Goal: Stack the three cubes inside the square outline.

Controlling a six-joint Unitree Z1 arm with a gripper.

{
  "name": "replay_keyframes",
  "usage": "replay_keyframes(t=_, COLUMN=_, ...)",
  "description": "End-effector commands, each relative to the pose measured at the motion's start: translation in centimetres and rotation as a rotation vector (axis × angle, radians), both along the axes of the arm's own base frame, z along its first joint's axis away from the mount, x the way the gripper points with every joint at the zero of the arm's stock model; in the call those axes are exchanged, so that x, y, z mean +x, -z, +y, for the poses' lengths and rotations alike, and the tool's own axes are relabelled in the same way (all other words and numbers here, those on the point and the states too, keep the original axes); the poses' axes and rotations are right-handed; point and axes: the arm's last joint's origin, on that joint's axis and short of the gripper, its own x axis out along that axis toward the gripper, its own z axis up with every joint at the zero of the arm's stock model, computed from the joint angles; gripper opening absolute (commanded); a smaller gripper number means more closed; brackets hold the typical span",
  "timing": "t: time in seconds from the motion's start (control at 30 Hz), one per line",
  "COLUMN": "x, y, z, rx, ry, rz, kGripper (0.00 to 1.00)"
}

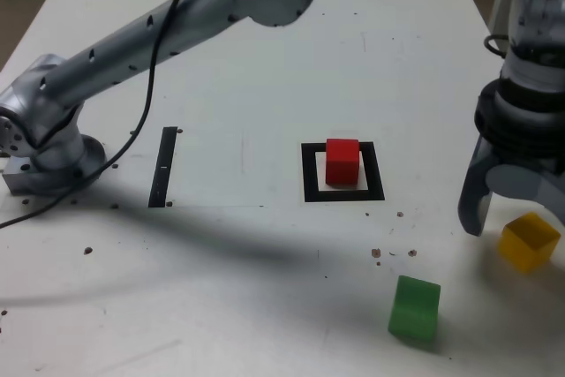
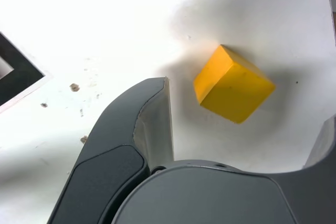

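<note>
Yellow matte solid cube sits on the white surface, between the spread jaws of the grey end effector hovering above it. It looks light, rigid and faintly slick; opposite flat faces seem the best hold. Beyond, a red cube rests inside the black square outline.

1. The arm reaches from its base at the exterior view's left across to the right.
2. The gripper points down, jaws spread wide apart, holding nothing.
</note>
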Motion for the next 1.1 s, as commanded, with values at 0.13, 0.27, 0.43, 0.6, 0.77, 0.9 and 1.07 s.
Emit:
replay_keyframes(t=0.13, x=0.0, y=0.0, z=0.0, rx=0.005, ry=0.024, rz=0.001, kGripper=1.0)
replay_keyframes(t=0.27, x=0.0, y=-0.2, z=0.0, rx=0.011, ry=0.095, rz=0.001, kGripper=1.0)
replay_keyframes(t=0.43, x=-0.3, y=-0.9, z=-0.2, rx=0.029, ry=0.266, rz=-0.01, kGripper=0.99)
replay_keyframes(t=0.6, x=-0.5, y=-1.7, z=-0.3, rx=0.057, ry=0.43, rz=-0.031, kGripper=0.98)
replay_keyframes(t=0.77, x=-0.5, y=-1.7, z=-0.3, rx=0.081, ry=0.499, rz=-0.03, kGripper=0.98)
replay_keyframes(t=0.9, x=-0.4, y=-1.5, z=-0.2, rx=0.098, ry=0.511, rz=-0.024, kGripper=0.97)
replay_keyframes(t=1.07, x=-0.1, y=-1.0, z=-0.2, rx=0.115, ry=0.516, rz=-0.021, kGripper=0.97)
